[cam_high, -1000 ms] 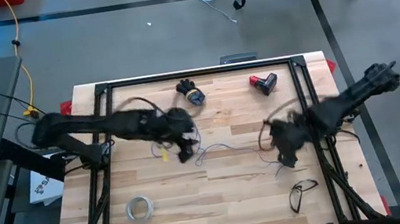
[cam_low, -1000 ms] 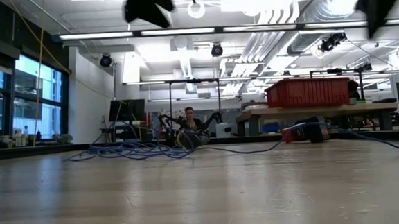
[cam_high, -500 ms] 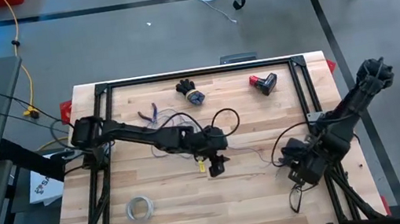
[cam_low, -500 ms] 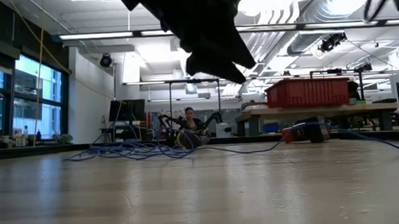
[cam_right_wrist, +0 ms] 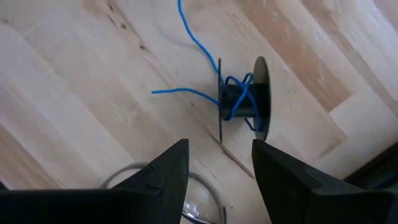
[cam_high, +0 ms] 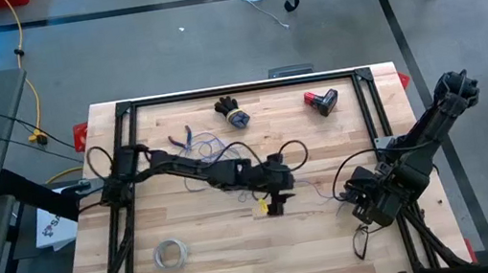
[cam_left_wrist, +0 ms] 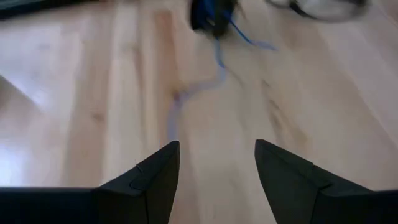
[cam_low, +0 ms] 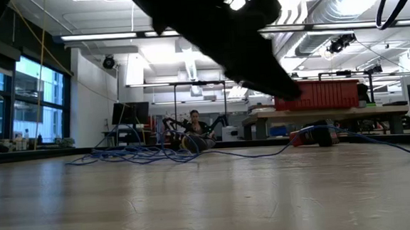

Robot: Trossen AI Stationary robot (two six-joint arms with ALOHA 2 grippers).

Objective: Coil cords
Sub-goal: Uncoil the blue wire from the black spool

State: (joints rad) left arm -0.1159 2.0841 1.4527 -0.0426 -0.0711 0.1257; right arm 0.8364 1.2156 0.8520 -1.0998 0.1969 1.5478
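The cord is a thin blue wire (cam_left_wrist: 176, 109) lying slack on the wooden table; it runs to a small dark spool (cam_right_wrist: 241, 99). The spool rests on the rims of its two discs, with a few loose turns around its core. My right gripper (cam_right_wrist: 221, 162) hangs part open well above the table beside the spool, pointing down, touching nothing. My left gripper (cam_left_wrist: 217, 163) is part open near the table's middle (cam_high: 274, 206), slanting down toward the wire and spool ahead of it, with nothing between its fingers. The rest of the wire (cam_high: 212, 148) loops back along the left arm.
A whitish tape ring (cam_high: 171, 254) lies near the front left and a pair of glasses (cam_high: 368, 236) near the front right, close to my right gripper. A red-and-black tool (cam_high: 322, 101) and a dark object (cam_high: 233, 112) sit at the far edge. A black frame (cam_high: 124, 111) borders the table.
My left gripper has swung toward the table's right edge and come down, still well clear of the tabletop, rolling as it went. My right gripper has gone toward the near right corner and sunk a little, turning about its own line, then kept still.
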